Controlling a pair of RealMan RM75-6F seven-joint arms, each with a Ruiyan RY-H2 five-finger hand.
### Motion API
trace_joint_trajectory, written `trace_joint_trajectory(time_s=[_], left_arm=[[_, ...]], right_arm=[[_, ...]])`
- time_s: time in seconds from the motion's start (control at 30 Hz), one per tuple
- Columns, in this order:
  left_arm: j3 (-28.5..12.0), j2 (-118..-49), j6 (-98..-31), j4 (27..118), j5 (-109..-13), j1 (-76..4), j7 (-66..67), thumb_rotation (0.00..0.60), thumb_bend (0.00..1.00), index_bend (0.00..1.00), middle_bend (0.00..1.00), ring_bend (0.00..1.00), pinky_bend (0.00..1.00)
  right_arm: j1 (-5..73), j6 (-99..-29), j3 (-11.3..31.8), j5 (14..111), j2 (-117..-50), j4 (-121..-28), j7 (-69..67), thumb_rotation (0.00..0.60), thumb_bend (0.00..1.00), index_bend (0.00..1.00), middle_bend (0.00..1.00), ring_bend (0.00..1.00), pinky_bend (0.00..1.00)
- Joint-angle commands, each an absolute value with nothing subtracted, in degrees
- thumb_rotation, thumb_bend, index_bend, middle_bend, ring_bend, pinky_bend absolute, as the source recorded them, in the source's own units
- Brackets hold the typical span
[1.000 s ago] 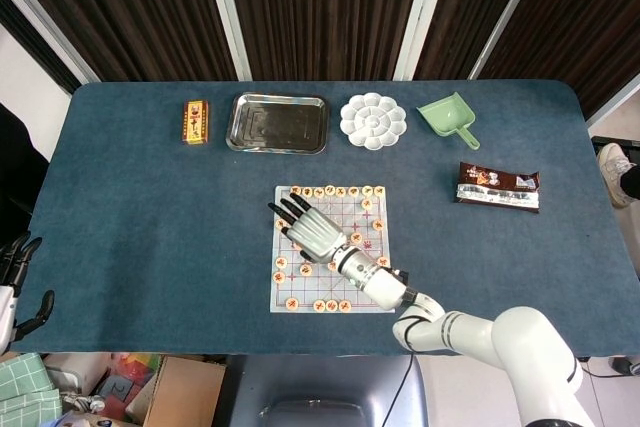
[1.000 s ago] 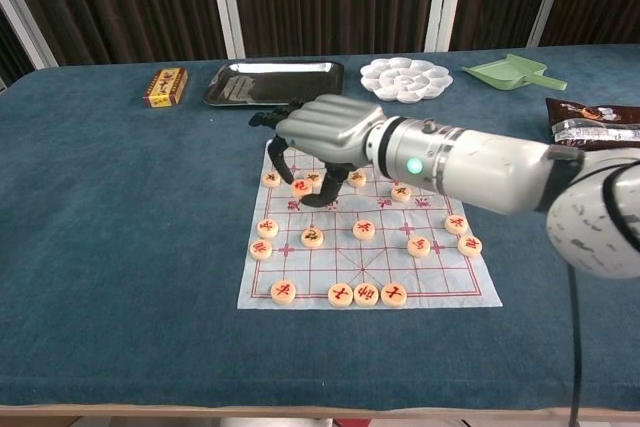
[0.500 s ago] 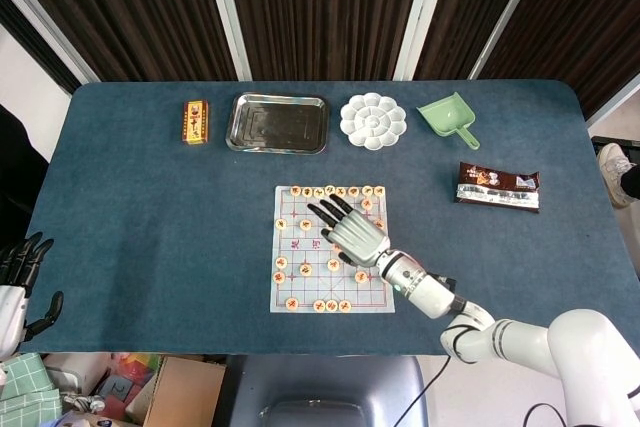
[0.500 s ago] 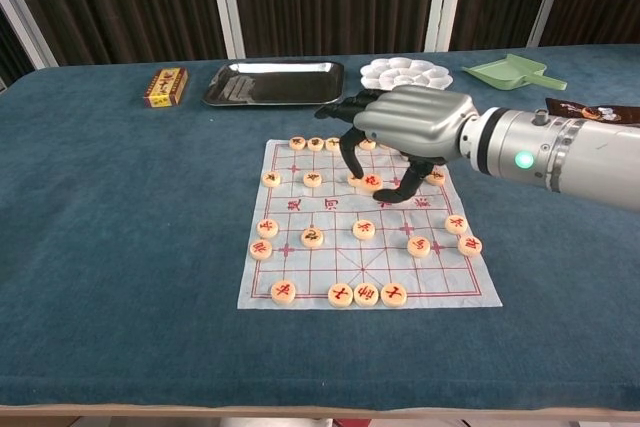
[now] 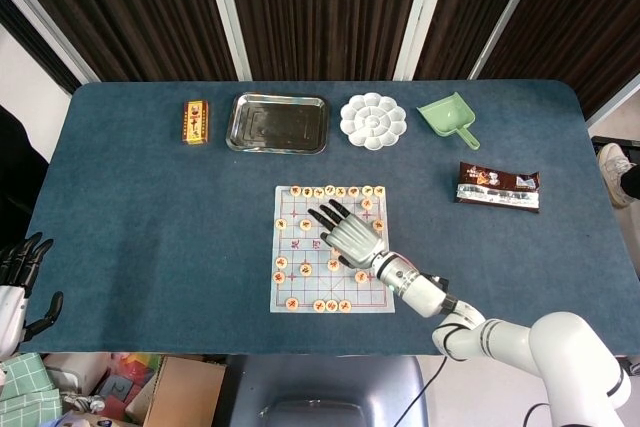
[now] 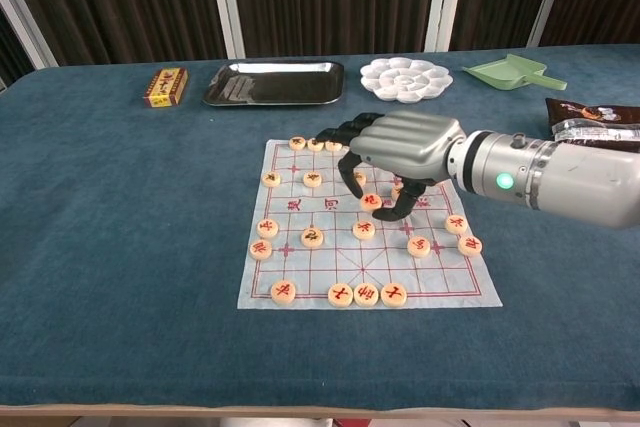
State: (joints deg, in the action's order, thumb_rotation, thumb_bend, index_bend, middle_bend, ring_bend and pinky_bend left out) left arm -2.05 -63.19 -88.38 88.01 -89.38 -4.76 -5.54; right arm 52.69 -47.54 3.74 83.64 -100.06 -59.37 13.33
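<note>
A paper Chinese chess board [image 5: 292, 269] [image 6: 300, 277] lies on the blue table, with several round wooden pieces [image 6: 312, 237] on it. My right hand [image 5: 347, 235] [image 6: 400, 150] hovers over the board's middle right, palm down. Its fingers curl around one red-marked piece [image 6: 371, 201], which sits pinched between thumb and a finger, low at the board's surface. My left hand [image 5: 22, 277] hangs off the table's near left edge with fingers spread, holding nothing; the chest view does not show it.
Along the far side stand a yellow box [image 5: 195, 121], a metal tray [image 5: 278, 123], a white palette dish [image 5: 373, 120] and a green scoop [image 5: 448, 115]. A brown snack packet [image 5: 498, 186] lies at the right.
My right hand has carried the red-marked piece from the board's upper left to the right, then slightly nearer to me. The left hand barely moved.
</note>
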Motion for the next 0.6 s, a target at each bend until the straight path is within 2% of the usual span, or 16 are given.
trace_joint_trajectory(time_s=[0.03, 0.6], left_arm=[[-2.0, -63.2, -88.5, 88.0, -89.4, -4.7, -5.7, 0.600, 0.44, 0.00, 0.00, 0.00, 0.06], [-2.0, -63.0, -88.6, 87.9, -89.4, -4.6, -6.3, 0.600, 0.44, 0.00, 0.00, 0.00, 0.06]], right_arm=[[53.0, -47.3, 4.0, 83.5, -100.8, -58.6, 13.3, 0.600, 0.44, 0.66, 0.09, 0.00, 0.00], [53.4, -46.4, 4.5, 83.3, -102.4, -56.9, 14.4, 0.600, 0.44, 0.58, 0.09, 0.00, 0.00]])
